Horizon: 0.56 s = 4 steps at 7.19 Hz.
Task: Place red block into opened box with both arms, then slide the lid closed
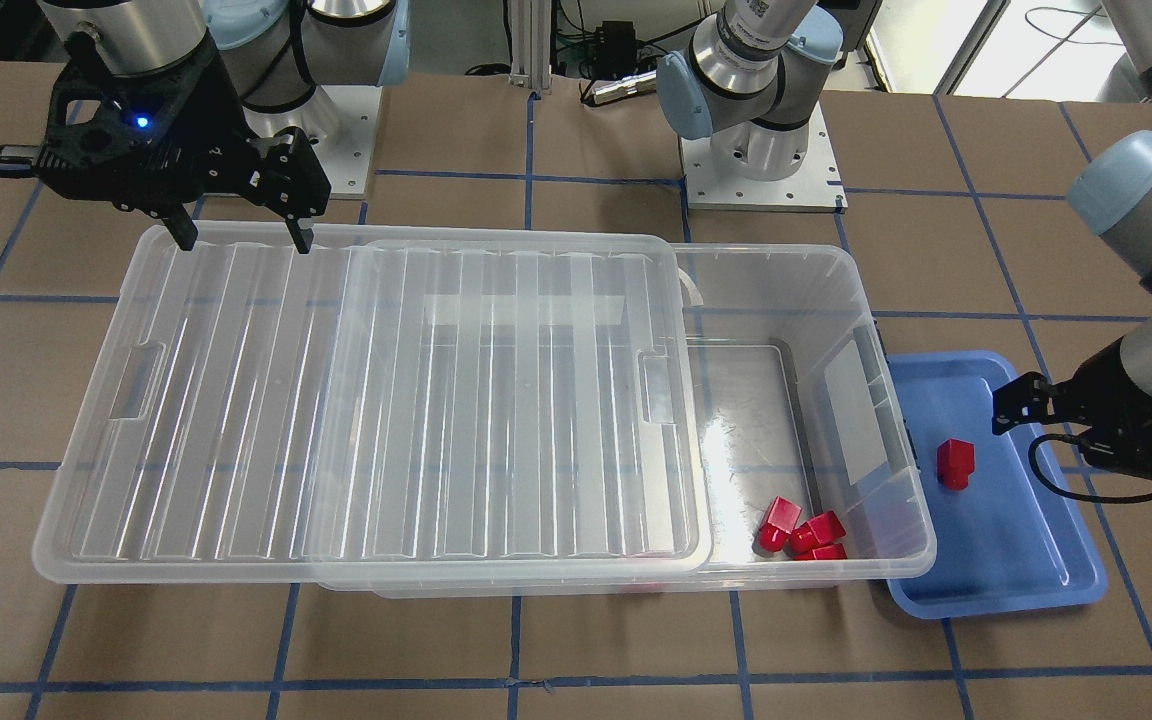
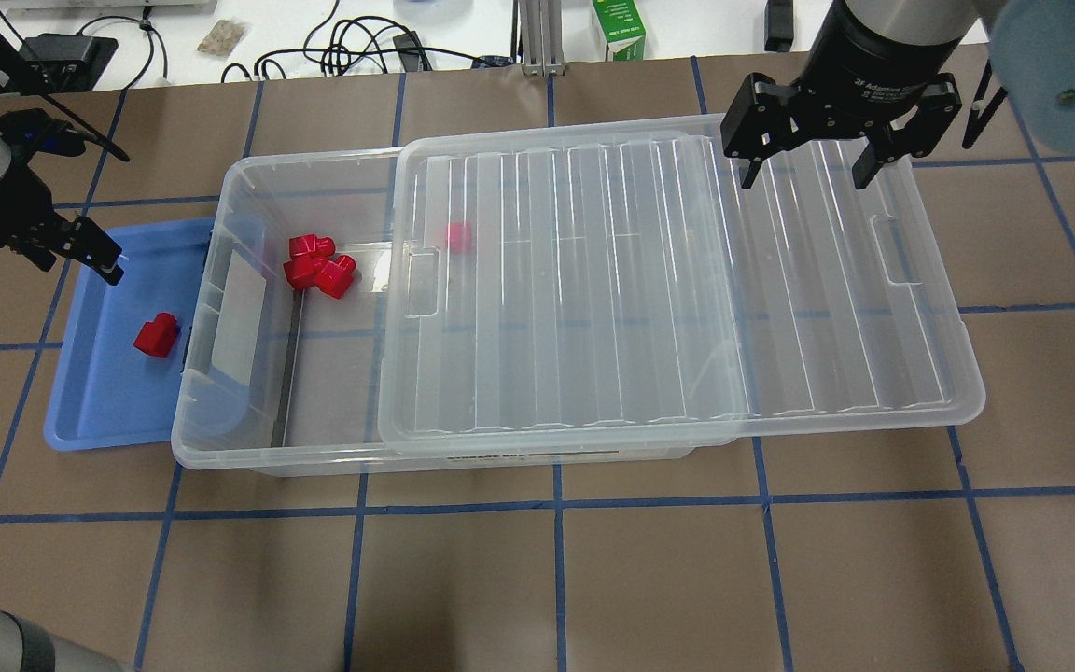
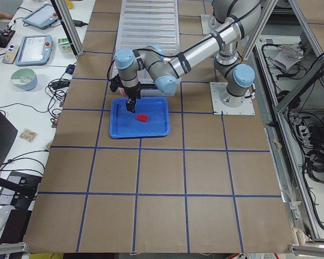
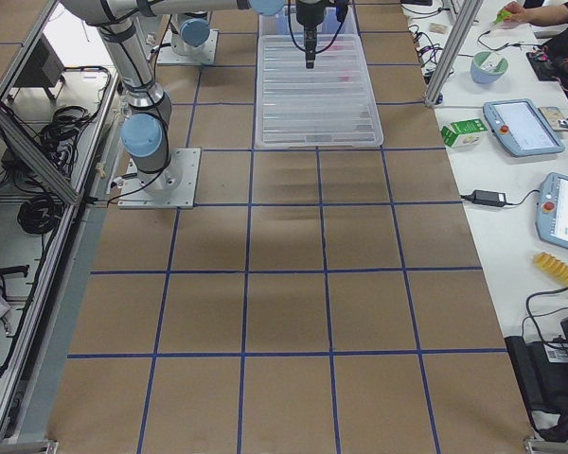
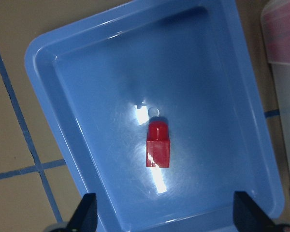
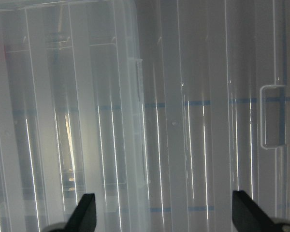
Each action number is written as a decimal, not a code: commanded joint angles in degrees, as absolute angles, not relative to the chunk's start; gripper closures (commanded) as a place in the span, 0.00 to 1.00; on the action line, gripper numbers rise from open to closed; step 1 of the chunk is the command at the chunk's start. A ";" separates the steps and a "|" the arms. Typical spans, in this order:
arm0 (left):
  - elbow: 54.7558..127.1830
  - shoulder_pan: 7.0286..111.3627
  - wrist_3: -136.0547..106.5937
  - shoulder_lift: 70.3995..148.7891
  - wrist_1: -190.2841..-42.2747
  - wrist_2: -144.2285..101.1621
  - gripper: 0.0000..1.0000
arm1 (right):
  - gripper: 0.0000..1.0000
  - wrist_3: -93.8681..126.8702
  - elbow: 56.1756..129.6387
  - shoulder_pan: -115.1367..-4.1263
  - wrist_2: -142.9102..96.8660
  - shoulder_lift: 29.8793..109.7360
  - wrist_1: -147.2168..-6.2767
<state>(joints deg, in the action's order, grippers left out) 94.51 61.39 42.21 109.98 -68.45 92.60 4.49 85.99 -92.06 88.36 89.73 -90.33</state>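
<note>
Left gripper [image 5: 167, 215] spread wide over red block [image 5: 157, 145] in blue tray [image 5: 43, 96], right gripper [image 2: 806, 175] spread over lid [image 2: 640, 280] partly covering box [image 2: 206, 411]

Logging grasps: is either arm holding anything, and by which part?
Nothing is held. The left gripper is open over the blue tray, red block untouched; the right gripper is open over the lid.

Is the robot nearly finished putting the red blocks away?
Partly. Several red blocks already lie in the box. In hand: the left jaws hang open above the blue tray, where one red block lies ungripped. Left: drop it in, then slide the lid, which partly covers the box, closed. The right jaws hang open above it.
</note>
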 commanded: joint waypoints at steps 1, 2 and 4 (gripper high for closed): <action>99.29 60.47 43.93 113.63 -61.83 86.41 0.00 | 0.00 4.57 83.86 -91.84 88.85 88.95 -89.83; 100.62 60.38 46.99 114.60 -59.79 86.48 0.00 | 0.00 4.57 83.41 -91.76 89.03 88.42 -89.13; 101.69 60.29 47.12 116.19 -57.39 90.84 0.00 | 0.00 4.57 84.02 -91.84 89.03 88.50 -88.86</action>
